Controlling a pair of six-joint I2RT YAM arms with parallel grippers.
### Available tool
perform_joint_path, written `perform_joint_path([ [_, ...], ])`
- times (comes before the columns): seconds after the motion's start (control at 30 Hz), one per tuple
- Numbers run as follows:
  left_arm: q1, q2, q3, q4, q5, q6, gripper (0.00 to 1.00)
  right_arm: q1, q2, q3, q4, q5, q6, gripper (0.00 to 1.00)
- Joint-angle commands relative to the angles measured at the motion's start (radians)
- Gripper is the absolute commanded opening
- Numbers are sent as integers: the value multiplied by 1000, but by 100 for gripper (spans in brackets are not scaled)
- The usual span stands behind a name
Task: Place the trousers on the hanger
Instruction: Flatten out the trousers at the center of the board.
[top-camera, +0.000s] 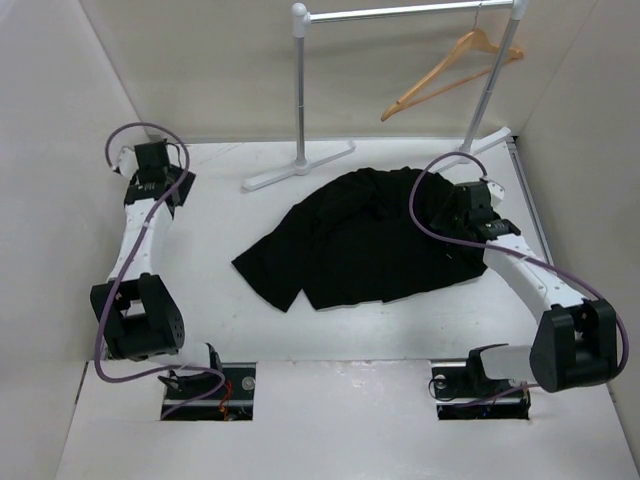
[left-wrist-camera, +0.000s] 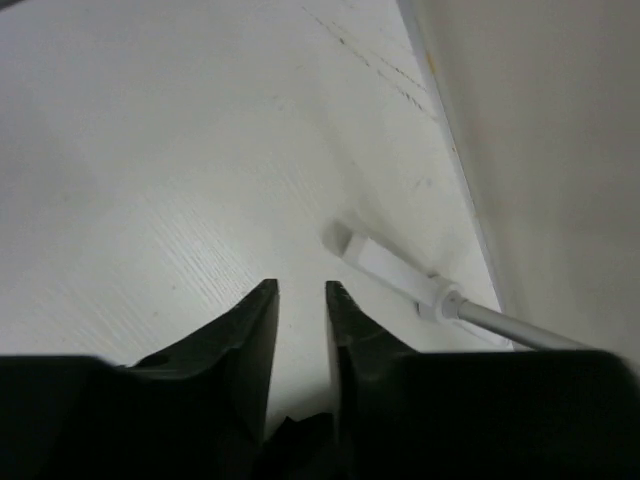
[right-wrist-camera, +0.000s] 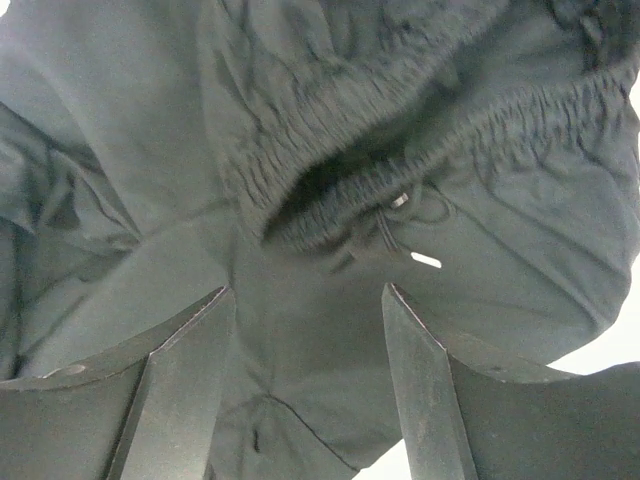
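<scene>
The black trousers (top-camera: 340, 240) lie crumpled on the white table, waist to the right. The tan wooden hanger (top-camera: 450, 72) hangs by its hook from the rail at the back right. My right gripper (top-camera: 462, 205) is open just over the waist end. In the right wrist view the trousers (right-wrist-camera: 330, 120) fill the frame, with the elastic waistband and drawstring (right-wrist-camera: 400, 215) ahead of the right gripper (right-wrist-camera: 305, 290), which holds nothing. My left gripper (top-camera: 150, 158) is at the far left, away from the trousers. Its jaws (left-wrist-camera: 300, 288) stand a narrow gap apart over bare table.
A grey metal rail stand (top-camera: 300, 80) stands at the back with white feet (top-camera: 300, 165) near the trousers' top edge. One foot and a pole show in the left wrist view (left-wrist-camera: 385, 265). White walls enclose the table on the left, back and right.
</scene>
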Motion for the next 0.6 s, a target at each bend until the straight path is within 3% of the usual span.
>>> perform_joint_path([
  [0.0, -100, -47, -78, -201, 157, 77, 33, -12, 3, 60, 45, 22, -18, 65],
  [0.07, -177, -168, -242, -203, 132, 84, 49, -11, -14, 54, 45, 12, -20, 62],
  [0.13, -223, -239, -347, -223, 125, 73, 57, -11, -34, 52, 43, 9, -25, 56],
  [0.2, -267, -276, -425, -250, 125, 44, 59, -11, -46, 62, 36, 9, -26, 47],
  [0.27, -309, -285, -484, -240, 108, 31, 60, -11, -57, 72, 28, 12, -29, 31],
  [0.3, -324, -282, -505, -224, 93, 27, 60, -11, -62, 79, 20, 12, -31, 29],
  [0.4, -350, -241, -533, -166, 65, 19, 60, -6, -69, 95, 0, 13, -34, 35],
  [0.47, -360, -181, -533, -129, 53, 18, 58, -5, -72, 105, -4, 19, -38, 48],
  [0.57, -377, -89, -521, -63, 27, 16, 48, -5, -46, 114, 2, 9, -38, 60],
])
